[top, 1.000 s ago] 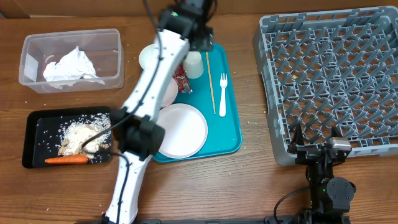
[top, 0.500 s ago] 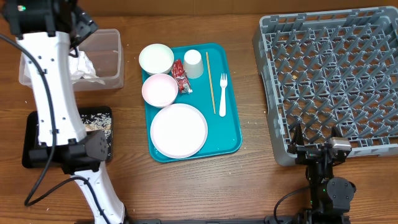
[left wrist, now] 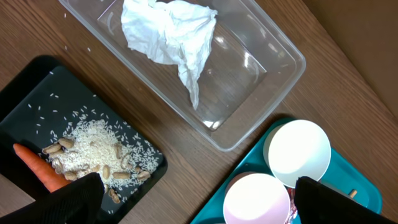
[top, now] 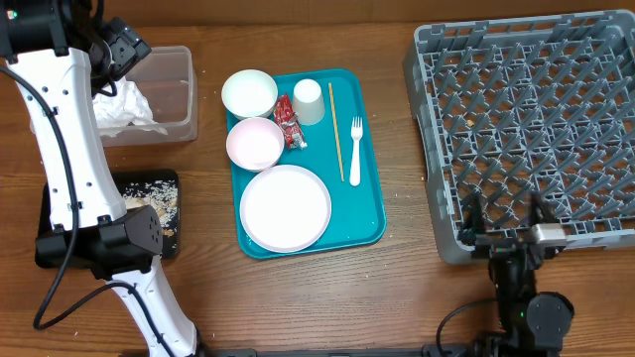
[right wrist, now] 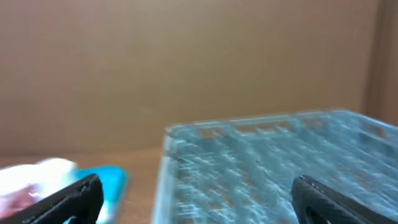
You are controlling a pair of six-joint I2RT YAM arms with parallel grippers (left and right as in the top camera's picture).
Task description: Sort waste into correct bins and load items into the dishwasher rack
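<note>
My left gripper point(top: 124, 50) hangs open and empty high over the clear tub point(top: 171, 91), which holds the crumpled napkin point(top: 124, 107). In the left wrist view the napkin point(left wrist: 171, 31) lies in the tub point(left wrist: 255, 71). Below it the black tray point(left wrist: 31, 112) holds rice and nuts point(left wrist: 93, 152) and the carrot point(left wrist: 36, 169). On the teal tray point(top: 365, 203) are two bowls point(top: 249, 94) point(top: 255, 142), the plate point(top: 286, 207), the cup point(top: 309, 99) and the red wrapper point(top: 290, 124). My right gripper point(top: 506, 213) is open and empty at the near edge of the grey rack point(top: 536, 109).
A white fork point(top: 355, 149) and a wooden stick point(top: 335, 124) lie on the teal tray's right side. My left arm point(top: 74, 169) crosses over the black tray point(top: 164, 213) and hides most of it. Loose grains dot the table around that tray.
My left arm has swung from above the teal tray to the far left, over the clear tub, uncovering the dishes. The right gripper has shifted slightly at the rack's edge.
</note>
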